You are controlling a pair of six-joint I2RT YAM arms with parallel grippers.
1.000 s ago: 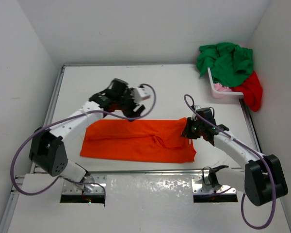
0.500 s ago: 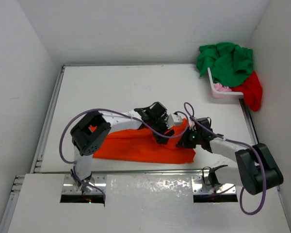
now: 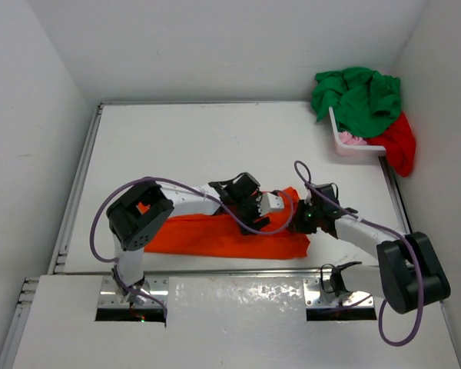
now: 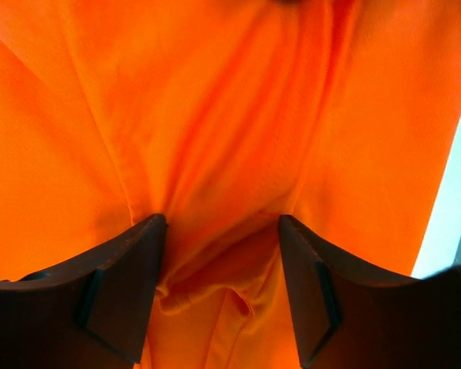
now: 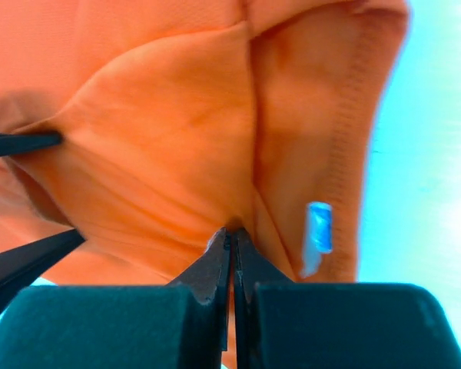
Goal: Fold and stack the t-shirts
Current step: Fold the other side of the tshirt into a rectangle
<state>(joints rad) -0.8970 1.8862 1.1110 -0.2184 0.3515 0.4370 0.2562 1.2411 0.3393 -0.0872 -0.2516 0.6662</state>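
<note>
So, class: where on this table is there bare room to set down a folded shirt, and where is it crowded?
Free: the wide far half of the table, between the back wall and the orange t-shirt, left of the basket. Crowded: the near right, where the left pincer and right pincer meet, and the basket corner.

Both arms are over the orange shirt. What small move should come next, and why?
Probably close the left gripper. Its jaws stand apart astride a raised ridge of the orange shirt, while the right gripper is shut on the cloth near the blue label. With both points pinched, the fold could likely be lifted.
</note>
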